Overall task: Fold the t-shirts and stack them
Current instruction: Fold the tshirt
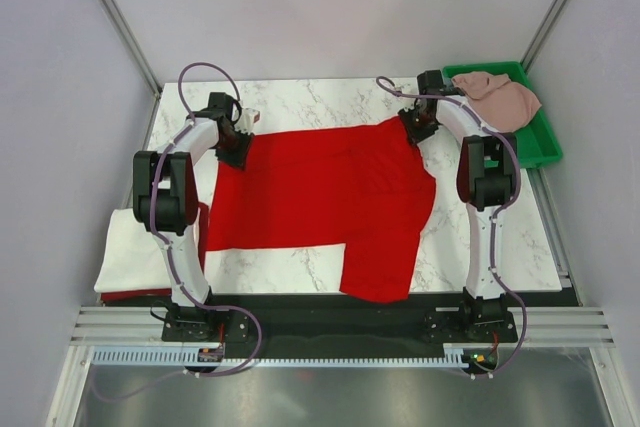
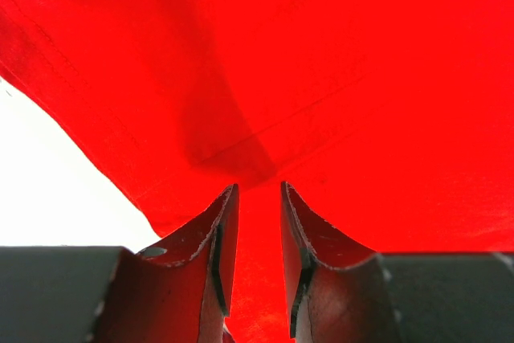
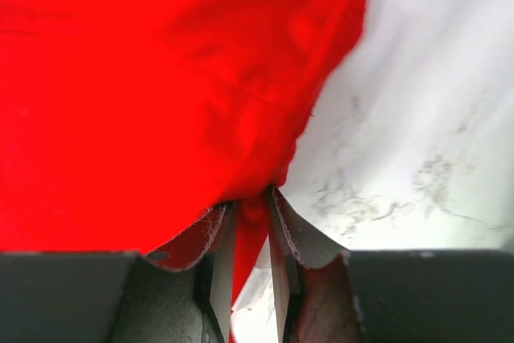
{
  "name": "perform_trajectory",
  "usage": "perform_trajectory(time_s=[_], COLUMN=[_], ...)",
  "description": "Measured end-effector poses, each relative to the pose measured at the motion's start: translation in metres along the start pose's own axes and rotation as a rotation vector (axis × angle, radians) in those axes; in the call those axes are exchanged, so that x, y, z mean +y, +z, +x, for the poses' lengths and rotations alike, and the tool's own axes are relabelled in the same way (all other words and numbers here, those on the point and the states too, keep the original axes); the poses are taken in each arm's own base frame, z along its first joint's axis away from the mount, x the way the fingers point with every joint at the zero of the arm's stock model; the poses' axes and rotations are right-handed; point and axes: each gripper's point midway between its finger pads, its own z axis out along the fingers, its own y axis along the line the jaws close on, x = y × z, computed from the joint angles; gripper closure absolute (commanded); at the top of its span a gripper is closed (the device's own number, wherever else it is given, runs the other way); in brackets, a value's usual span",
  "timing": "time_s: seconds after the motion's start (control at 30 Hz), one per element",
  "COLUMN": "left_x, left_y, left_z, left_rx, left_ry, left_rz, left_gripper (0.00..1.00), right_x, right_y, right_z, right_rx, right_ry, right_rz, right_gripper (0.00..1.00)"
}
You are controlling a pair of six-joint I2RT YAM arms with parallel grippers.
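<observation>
1. Two arms work one garment in the top external view. A large bright red t-shirt (image 1: 320, 197) of soft cloth lies spread over the middle of the white marble-patterned table (image 1: 300, 102), with one flap reaching toward the lower centre of the frame. The left gripper (image 1: 235, 147) sits at the shirt's upper-left corner and the right gripper (image 1: 415, 127) at its upper-right corner. In the upper right of the frame, a green plastic tray (image 1: 545, 152) holds a crumpled pale pink t-shirt (image 1: 505, 97). At the left edge, a folded white t-shirt (image 1: 130, 247) lies beside the left arm, with a sliver of red showing under it.

2. Left wrist view: the red t-shirt (image 2: 337, 78) fills nearly the whole frame. A ridge of it runs down between the dark fingers (image 2: 217, 230), so the left gripper (image 2: 259, 192) is clenched on the cloth.

3. Right wrist view: the red t-shirt (image 3: 120, 78) covers the left and centre, with bare table (image 3: 426, 118) on the right. Its edge is pinched between the jaws, so the right gripper (image 3: 249, 198) is grasping it too.

4. Progress, as a judgement: the white shirt looks finished and starts the stack. The red one is held at both upper corners but is not yet a neat packet. The pink one waits in the tray, so most of the task remains.
</observation>
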Motion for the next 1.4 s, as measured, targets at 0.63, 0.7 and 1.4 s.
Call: perform_trajectory(time_s=[0.63, 0.7, 1.4], left_x=[0.031, 0.036, 0.033], left_y=[0.003, 0.008, 0.043], left_z=[-0.036, -0.048, -0.071], left_rx=[-0.043, -0.061, -0.050], left_ry=[0.033, 0.041, 0.089], left_rz=[-0.121, -0.130, -0.158], left_gripper=[0.66, 0.66, 0.68], right_x=[-0.051, -0.058, -0.056], right_y=[-0.001, -0.003, -0.031], right_z=[-0.009, -0.006, -0.019], right_rx=[-0.004, -0.007, -0.117], right_ry=[0.019, 0.041, 0.111], right_rz=[0.235, 0.235, 0.100], right_gripper=[0.72, 0.72, 0.71])
